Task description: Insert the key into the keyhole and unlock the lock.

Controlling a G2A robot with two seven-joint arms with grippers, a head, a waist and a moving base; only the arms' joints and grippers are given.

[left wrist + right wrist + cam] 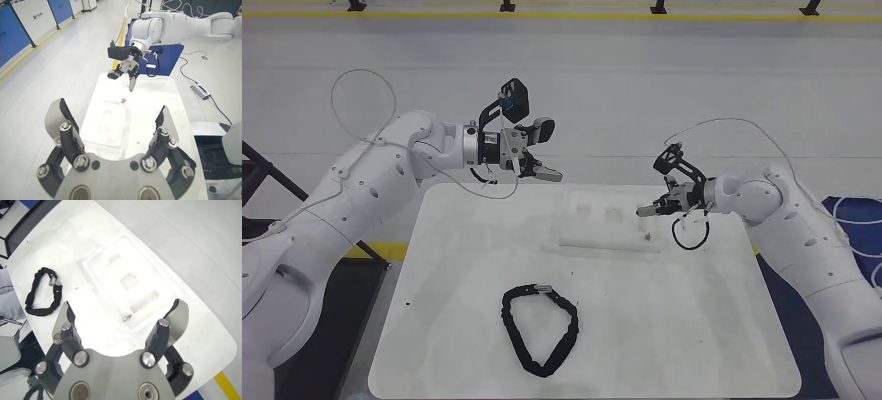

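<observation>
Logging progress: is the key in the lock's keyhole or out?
Out: the key lies on the foam tray, apart from the chain lock.

white arms (362, 190), thin cables (363, 70), grey tools (112, 103), black pads (69, 115), silver screws (81, 162)

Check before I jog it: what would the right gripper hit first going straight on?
Likely the foam tray, right by the key lying on it; the right gripper points there, but depth is unclear.

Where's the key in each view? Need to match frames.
Top view: key at the foam tray's right end.
Left wrist view: key on the tray's far end, beside the long slot.
Right wrist view: key beside that slot's end.
Shared landmark: the foam tray.
</observation>
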